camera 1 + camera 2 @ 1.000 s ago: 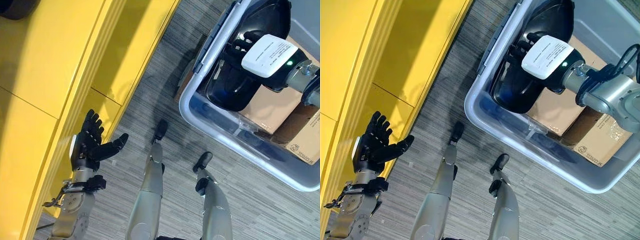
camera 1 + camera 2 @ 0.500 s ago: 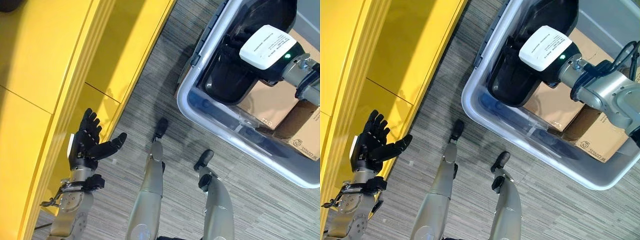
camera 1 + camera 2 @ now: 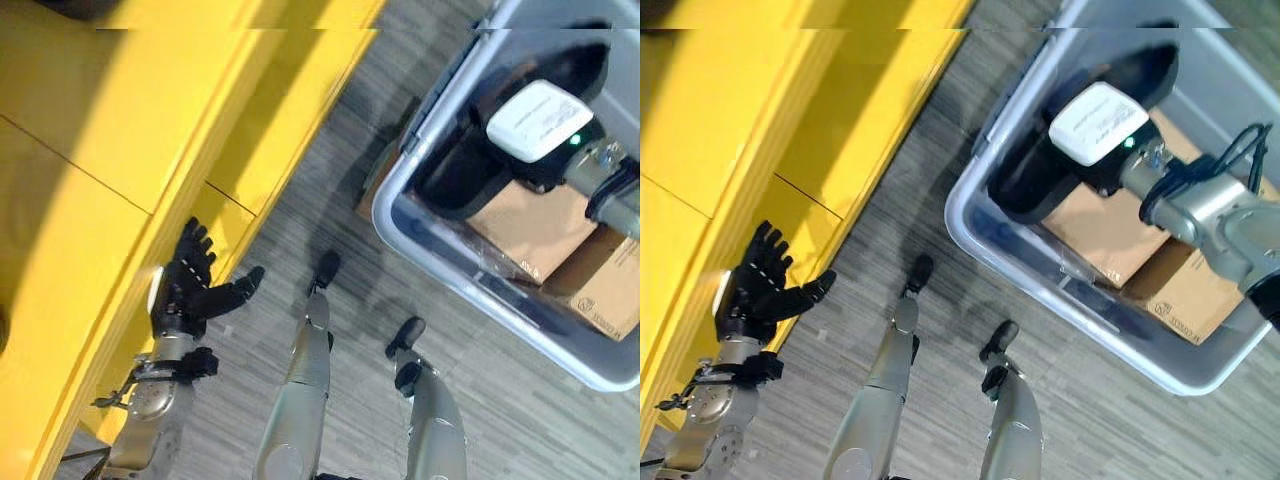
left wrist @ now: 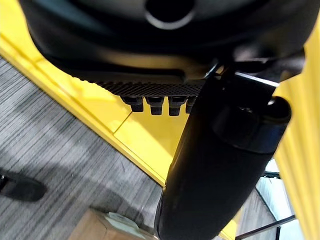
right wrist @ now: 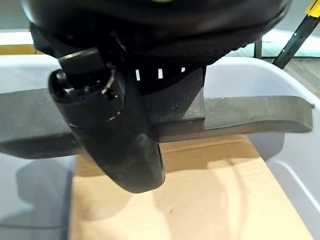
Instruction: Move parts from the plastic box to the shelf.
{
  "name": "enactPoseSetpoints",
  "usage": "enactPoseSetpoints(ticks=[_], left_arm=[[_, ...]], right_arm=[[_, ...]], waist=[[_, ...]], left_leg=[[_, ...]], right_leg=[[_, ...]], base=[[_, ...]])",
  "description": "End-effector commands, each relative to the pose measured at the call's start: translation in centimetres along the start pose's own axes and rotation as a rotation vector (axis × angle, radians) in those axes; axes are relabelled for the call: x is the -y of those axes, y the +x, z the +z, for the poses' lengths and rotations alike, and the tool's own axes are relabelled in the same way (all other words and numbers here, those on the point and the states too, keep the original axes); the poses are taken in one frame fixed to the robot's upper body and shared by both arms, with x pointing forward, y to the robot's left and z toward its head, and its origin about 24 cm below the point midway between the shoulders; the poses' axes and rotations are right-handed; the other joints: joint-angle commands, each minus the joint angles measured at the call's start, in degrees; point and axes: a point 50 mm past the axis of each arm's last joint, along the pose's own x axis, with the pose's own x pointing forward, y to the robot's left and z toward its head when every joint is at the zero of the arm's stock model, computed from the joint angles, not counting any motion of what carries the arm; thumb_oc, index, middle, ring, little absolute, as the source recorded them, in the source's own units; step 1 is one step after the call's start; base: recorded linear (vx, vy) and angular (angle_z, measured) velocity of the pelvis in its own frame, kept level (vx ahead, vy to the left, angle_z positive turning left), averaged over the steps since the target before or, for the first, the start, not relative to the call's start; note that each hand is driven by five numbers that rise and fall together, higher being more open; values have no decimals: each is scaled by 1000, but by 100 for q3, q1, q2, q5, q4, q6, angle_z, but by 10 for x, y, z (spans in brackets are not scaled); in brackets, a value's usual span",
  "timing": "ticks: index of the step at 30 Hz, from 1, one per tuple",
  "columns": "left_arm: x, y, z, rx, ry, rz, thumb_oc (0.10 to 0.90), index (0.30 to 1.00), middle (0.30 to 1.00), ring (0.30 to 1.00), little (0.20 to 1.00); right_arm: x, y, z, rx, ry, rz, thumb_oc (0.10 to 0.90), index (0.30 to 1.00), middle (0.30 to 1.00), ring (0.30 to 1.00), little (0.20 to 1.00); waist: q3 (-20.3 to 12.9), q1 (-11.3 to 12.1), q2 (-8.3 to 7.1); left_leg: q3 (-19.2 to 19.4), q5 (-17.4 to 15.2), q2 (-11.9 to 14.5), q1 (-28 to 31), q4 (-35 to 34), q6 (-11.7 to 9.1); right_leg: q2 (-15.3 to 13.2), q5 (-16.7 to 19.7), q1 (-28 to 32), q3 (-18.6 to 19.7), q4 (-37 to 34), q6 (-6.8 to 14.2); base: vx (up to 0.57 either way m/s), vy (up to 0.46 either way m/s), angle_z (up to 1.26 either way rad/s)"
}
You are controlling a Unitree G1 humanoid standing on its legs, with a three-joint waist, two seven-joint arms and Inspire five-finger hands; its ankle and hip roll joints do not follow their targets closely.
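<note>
A large black moulded part stands on edge inside the clear plastic box, on the side toward the shelf. My right hand, with a white cover on its back, reaches into the box and is shut on the part's rim. In the right wrist view the thumb lies on the near face of that dark rim, with the fingers over its far side. My left hand hangs open with spread fingers beside the yellow shelf and holds nothing.
Brown cardboard boxes lie in the plastic box under and beside the part. The shelf's yellow front runs close along my left hand. Grey striped carpet separates shelf and box.
The whole picture has shifted, so the camera moved. My right hand stays on the black part in the box, and my left hand stays open by the shelf.
</note>
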Motion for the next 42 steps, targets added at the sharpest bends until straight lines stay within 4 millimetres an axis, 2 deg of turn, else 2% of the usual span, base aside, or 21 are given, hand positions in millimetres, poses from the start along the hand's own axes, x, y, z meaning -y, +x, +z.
enactPoseSetpoints(ticks=[1, 6, 9, 12, 13, 14, 15, 18, 19, 22, 25, 28, 32, 35, 37, 42], left_arm=[[-14, 5, 33, 171, -8, 48, 900, 1000, 1000, 1000, 1000], [-12, 8, 34, 170, 2, 31, 900, 1000, 1000, 1000, 1000], [-12, 9, 35, 167, 11, 23, 900, 1000, 1000, 1000, 1000], [-15, 8, 33, 149, 27, 19, 900, 1000, 1000, 1000, 1000], [-18, 8, 35, 145, 66, 16, 900, 1000, 1000, 1000, 1000], [-18, 8, 35, 145, 67, 14, 900, 1000, 1000, 1000, 1000], [-21, 6, 34, 134, 78, 18, 900, 1000, 1000, 1000, 1000], [-22, 6, 34, 128, 85, 16, 900, 1000, 1000, 1000, 1000], [-25, 4, 32, 114, 91, 22, 900, 1000, 1000, 1000, 1000], [-27, 5, 32, 104, 113, 12, 900, 1000, 1000, 1000, 1000], [-29, 3, 34, 96, 170, -7, 900, 1000, 1000, 1000, 1000], [-29, 3, 31, 86, 167, -10, 900, 1000, 1000, 1000, 1000], [-24, 3, 26, 66, 152, -28, 900, 1000, 1000, 1000, 1000], [-21, 4, 28, 77, 163, -50, 900, 1000, 1000, 1000, 1000], [-14, 8, 29, 85, 172, -82, 900, 1000, 1000, 1000, 1000], [-6, 14, 37, 134, 217, -126, 900, 1000, 1000, 1000, 1000]], right_arm=[[-34, -12, 0, -4, 30, 197, 400, 300, 300, 300, 300], [-33, -18, 5, 6, 68, 167, 400, 300, 300, 300, 300], [-30, -24, 9, 20, 97, 138, 400, 300, 300, 300, 300], [-28, -28, 13, 33, 134, 115, 400, 300, 300, 300, 300], [-24, -34, 16, 40, 162, 87, 400, 300, 300, 300, 300], [-24, -34, 16, 38, 163, 88, 400, 300, 300, 300, 300], [-22, -37, 18, 48, 186, 68, 400, 300, 300, 300, 300], [-20, -41, 19, 47, 207, 54, 400, 300, 300, 300, 300], [-18, -45, 20, 48, 217, 40, 400, 300, 300, 300, 300], [-11, -52, 17, 40, 223, 7, 400, 300, 300, 300, 300], [1, -63, 10, 10, 234, -72, 400, 300, 300, 300, 300], [6, -65, 9, 6, 221, -98, 400, 300, 300, 300, 300], [20, -68, 6, -10, 209, -202, 400, 300, 300, 300, 300], [26, -67, 6, -9, 209, -236, 400, 300, 300, 300, 300], [31, -62, 7, -8, 248, -296, 400, 300, 300, 300, 300], [39, -52, 7, 0, 306, -364, 400, 300, 300, 300, 300]], waist=[[182, -143, -60], [182, -106, -171], [146, -96, -301], [-69, -137, -450], [-233, -160, -562], [-234, -147, -564], [-398, -197, -653], [-467, -188, -713], [-636, -231, -790], [-887, -295, -881], [-1388, -449, -969], [-1530, -473, -974], [-1888, -610, -926], [-1986, -622, -904], [-2146, -694, -855], [-2301, -766, -791]], left_leg=[[310, -223, 85, 20, 68, -157], [345, -241, 97, 394, 20, -140], [400, -257, 158, 746, -44, -127], [460, -285, 244, 961, -87, -106], [523, -285, 315, 1151, -158, -87], [523, -279, 316, 1151, -165, -87], [574, -323, 376, 1299, -180, -65], [634, -337, 418, 1412, -211, -55], [688, -364, 473, 1563, -255, -47], [794, -398, 539, 1800, -317, -36], [1052, -459, 686, 2328, -554, 5], [1163, -455, 736, 2525, -681, 6], [1414, -461, 820, 2945, -909, 4], [1526, -474, 859, 3110, -982, 7], [1678, -505, 907, 3311, -1054, 6], [1878, -540, 968, 3596, -1142, 3]], right_leg=[[503, -383, 2176, 1, -1586, -69], [522, -267, 2577, -10, -1755, -24], [541, -150, 2878, 36, -1890, 17], [569, -34, 3034, 74, -1989, 53], [571, 93, 3153, 106, -2086, 104], [572, 98, 3151, 106, -2090, 104], [573, 178, 3253, 151, -2155, 138], [570, 247, 3321, 179, -2199, 164], [565, 332, 3413, 210, -2273, 197], [526, 524, 3532, 254, -2317, 251], [489, 840, 3681, 486, -2431, 337], [482, 919, 3690, 594, -2449, 367], [460, 1094, 3744, 801, -2464, 433], [450, 1125, 3757, 921, -2464, 447], [438, 1187, 3780, 1063, -2464, 461], [423, 1219, 3816, 1271, -2464, 473]], base=[[0, 0, 0], [0, 33, -1], [11, 57, -3], [32, 68, -17], [34, 69, -31], [59, 87, -30], [43, 34, -18], [44, 33, -25], [46, 52, -25], [65, 55, -14], [98, 90, -32], [50, 36, -30], [61, 44, -18], [34, 24, -24], [36, 28, -25], [41, 25, -33]])
